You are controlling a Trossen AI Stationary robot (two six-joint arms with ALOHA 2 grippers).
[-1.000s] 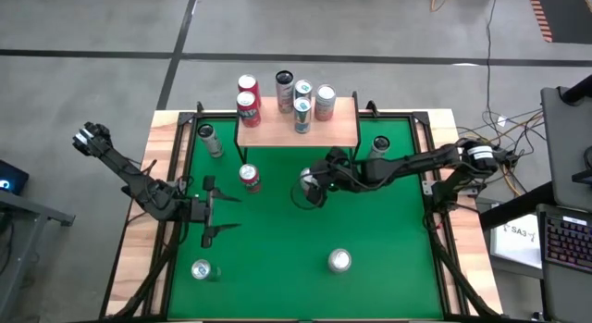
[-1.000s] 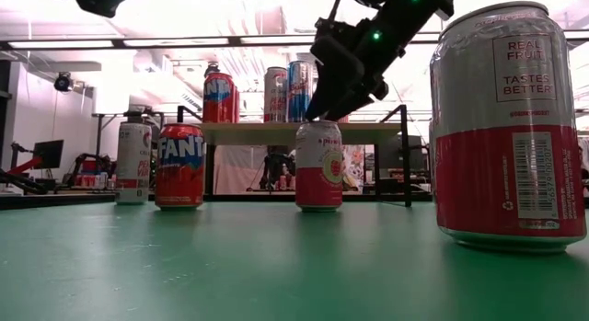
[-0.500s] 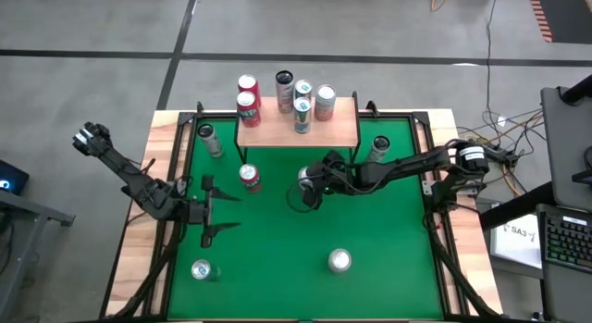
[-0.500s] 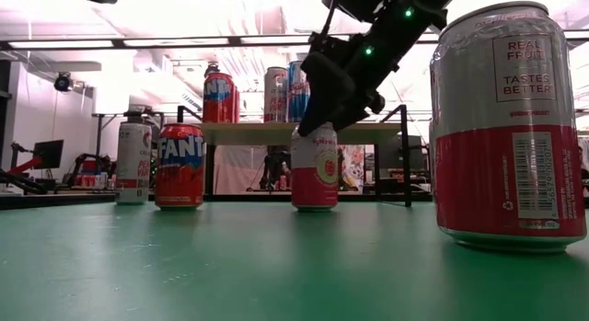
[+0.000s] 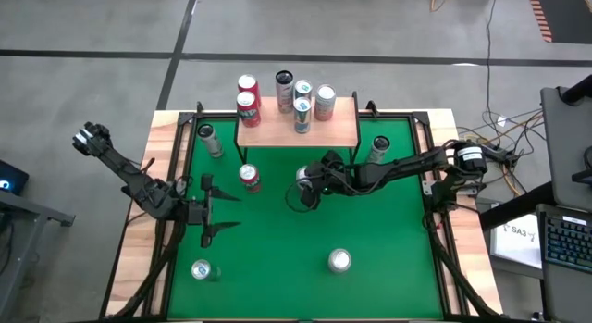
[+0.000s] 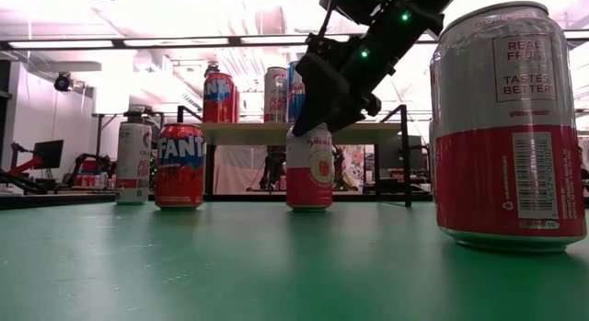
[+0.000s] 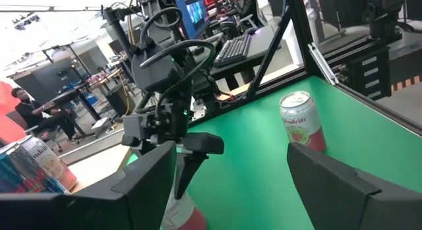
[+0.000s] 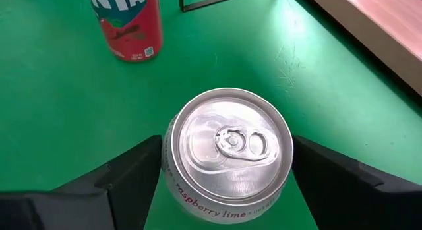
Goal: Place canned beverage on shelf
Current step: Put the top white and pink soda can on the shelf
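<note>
A white and pink can (image 8: 227,157) stands upright on the green table (image 5: 277,249), a little to the near side of the shelf (image 5: 298,130). My right gripper (image 8: 227,165) reaches in from the table's right and is closing on this can. In the low view the gripper (image 6: 336,82) hides the can's top. The shelf, a light wood top on black legs (image 6: 267,130), carries several cans. My left gripper (image 5: 211,210) waits open at the table's left side, holding nothing. My right gripper has the can's upper wall (image 8: 173,180), just under the rim, between its two fingers (image 8: 132,177), one on each side. The fingers slant down from the table's right side. The can stands upright with its base on the table (image 6: 309,203).
A red Fanta can (image 5: 249,178) stands left of the white and pink can. Single cans stand at the far left (image 5: 209,138), far right (image 5: 377,147), near left (image 5: 202,270) and near middle (image 5: 339,260). The near-middle one looms large in the low view (image 6: 506,119).
My right gripper has sunk lower over the white and pink can and drifted a little toward the table's left. The can has slid a short way the same direction, still upright on the table. My left arm has kept still.
</note>
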